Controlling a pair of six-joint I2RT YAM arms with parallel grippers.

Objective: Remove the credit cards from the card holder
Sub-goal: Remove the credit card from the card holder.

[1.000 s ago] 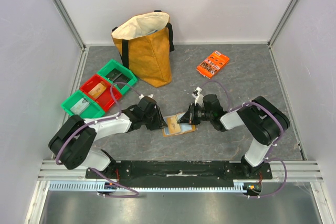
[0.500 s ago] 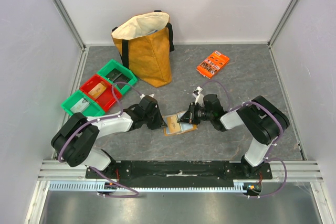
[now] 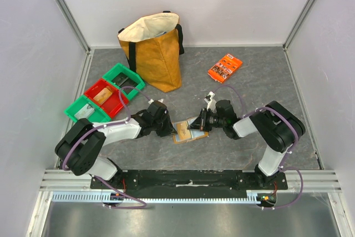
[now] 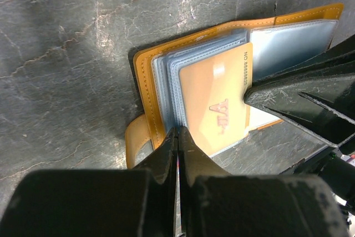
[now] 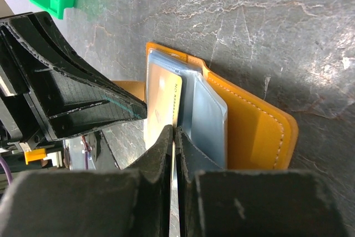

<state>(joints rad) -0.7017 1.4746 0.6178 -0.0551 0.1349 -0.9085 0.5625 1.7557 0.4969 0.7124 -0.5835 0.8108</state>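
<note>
left claw (image 4: 177,135) clenched at the tan-brown folding card holder's (image 4: 143,81) sleeve edge: pin it there. right claw (image 5: 175,134), grip unclear, should slide the tan plastic card (image 4: 213,101) straight out.

Tan credit card (image 4: 213,104) printed "VIP", edge line "NO" plus blurred digits

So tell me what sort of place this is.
Probably a robot test cell in a lab: white wall panels in metal framing, two arms bolted to a rail, staged props like the tote bag.
</note>
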